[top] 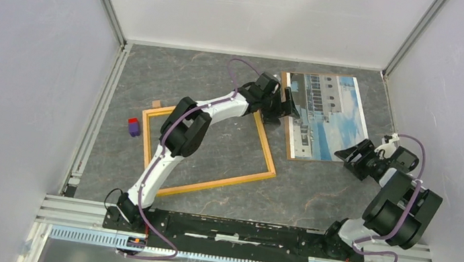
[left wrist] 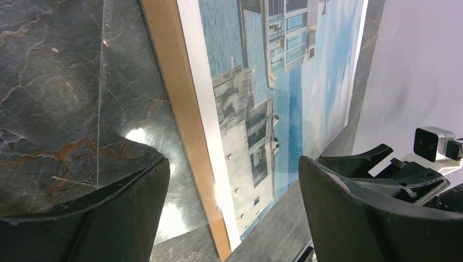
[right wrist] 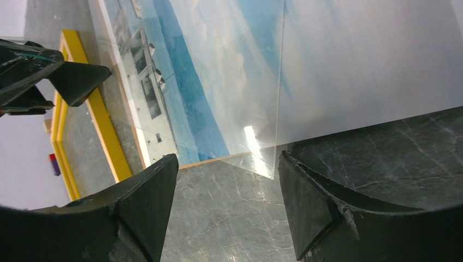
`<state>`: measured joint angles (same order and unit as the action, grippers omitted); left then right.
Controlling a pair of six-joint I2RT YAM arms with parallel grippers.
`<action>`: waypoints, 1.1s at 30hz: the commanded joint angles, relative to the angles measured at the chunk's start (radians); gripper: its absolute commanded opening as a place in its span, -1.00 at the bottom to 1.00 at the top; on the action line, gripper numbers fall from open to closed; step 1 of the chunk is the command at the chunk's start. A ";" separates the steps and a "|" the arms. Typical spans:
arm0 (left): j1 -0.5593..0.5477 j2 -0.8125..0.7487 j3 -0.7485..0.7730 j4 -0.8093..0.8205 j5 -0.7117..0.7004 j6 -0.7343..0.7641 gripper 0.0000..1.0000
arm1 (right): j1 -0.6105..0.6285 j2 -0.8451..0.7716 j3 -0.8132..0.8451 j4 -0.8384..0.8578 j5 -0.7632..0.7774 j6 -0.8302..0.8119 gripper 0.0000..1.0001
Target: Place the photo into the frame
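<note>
Both grippers are hovering at the photo, nothing picked up yet.

The photo (top: 330,113) is lying at the far right of the worktop (top: 315,196), on a brown board (left wrist: 185,120) and, it seems, under a clear sheet (left wrist: 136,109), near the empty frame (top: 215,184). The left gripper (top: 292,105) is hanging released at its left edge, and the right gripper (top: 350,157) is released at its near corner. I'm judging the trick is separating layers: slip one finger under the print alone, pinch only the white margin, lift flat, no creasing.

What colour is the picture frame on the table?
The frame is orange-yellow, clearest in the top external view.
</note>
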<state>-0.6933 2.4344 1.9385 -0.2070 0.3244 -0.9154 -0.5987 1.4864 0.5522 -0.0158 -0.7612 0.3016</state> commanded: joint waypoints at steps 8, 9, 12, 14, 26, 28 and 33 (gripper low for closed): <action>0.005 0.047 -0.020 -0.033 -0.020 0.038 0.89 | 0.002 0.016 -0.070 0.057 -0.005 -0.011 0.49; 0.004 0.048 -0.021 -0.031 -0.019 0.033 0.90 | 0.002 0.021 -0.075 0.076 -0.044 0.010 0.48; 0.004 0.054 -0.021 -0.026 -0.010 0.018 0.89 | 0.002 -0.005 -0.097 0.155 -0.156 0.091 0.44; 0.003 0.054 -0.025 -0.025 -0.010 0.018 0.90 | 0.003 -0.050 -0.098 0.179 -0.172 0.134 0.45; 0.000 0.046 -0.039 -0.014 0.004 0.012 0.89 | 0.017 -0.114 -0.166 0.468 -0.286 0.389 0.37; 0.000 0.046 -0.039 -0.014 0.007 0.010 0.89 | 0.024 -0.100 -0.167 0.502 -0.288 0.409 0.36; -0.001 0.046 -0.039 -0.007 0.013 0.005 0.89 | 0.068 -0.039 -0.154 0.562 -0.257 0.422 0.33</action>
<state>-0.6868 2.4397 1.9297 -0.1619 0.3336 -0.9161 -0.5667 1.4071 0.3904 0.4366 -0.9977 0.6834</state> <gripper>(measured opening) 0.944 0.675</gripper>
